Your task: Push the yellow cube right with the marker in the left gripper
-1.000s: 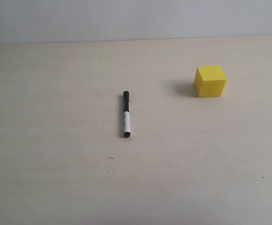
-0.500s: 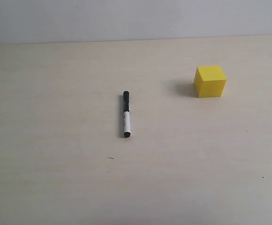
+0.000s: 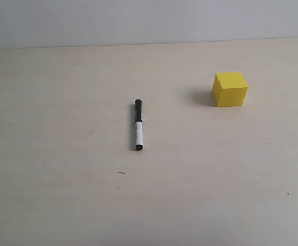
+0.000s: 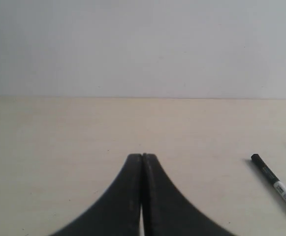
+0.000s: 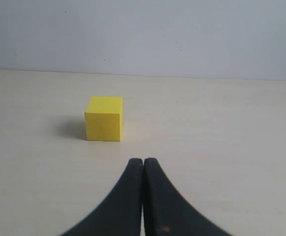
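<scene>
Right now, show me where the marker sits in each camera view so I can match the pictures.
Exterior view: the marker lies near the middle of the table, left of the yellow cube.
Left wrist view: the marker lies close to the picture's edge.
Right wrist view: not clearly in it; only a dark speck at the edge.
Shared landmark: the line where table meets wall.

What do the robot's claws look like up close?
The left gripper and the right gripper look alike: each has two smooth matte black fingers, broad at the base and curving inward to narrow rounded tips. No cables, markings or arm segments are in view.
</scene>
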### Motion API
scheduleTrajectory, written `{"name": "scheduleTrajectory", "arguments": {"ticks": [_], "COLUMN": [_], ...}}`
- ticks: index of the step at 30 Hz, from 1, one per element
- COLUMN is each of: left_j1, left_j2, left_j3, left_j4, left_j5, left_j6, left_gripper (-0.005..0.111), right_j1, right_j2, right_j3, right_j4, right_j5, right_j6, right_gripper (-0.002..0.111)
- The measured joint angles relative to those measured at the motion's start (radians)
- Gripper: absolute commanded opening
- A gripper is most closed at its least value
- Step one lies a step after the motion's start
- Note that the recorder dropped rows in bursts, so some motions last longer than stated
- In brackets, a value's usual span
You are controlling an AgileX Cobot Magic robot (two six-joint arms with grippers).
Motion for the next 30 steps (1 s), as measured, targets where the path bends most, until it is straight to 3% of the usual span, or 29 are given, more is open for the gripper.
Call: {"name": "scheduleTrajectory", "arguments": {"ticks": [30], "left_j1": [0.0], "left_j2": [0.0], "left_j3": [0.117], "left_j4": [0.0], "left_j5": [0.011], "left_j6": [-0.016], "left_gripper": [0.0], "right_j1": [0.0], "right_j2": [0.0], "right_j3": [0.0], "right_j4": [0.0], "right_j5": [0.0], "right_j6": [0.0], "right_gripper": [0.0]}}
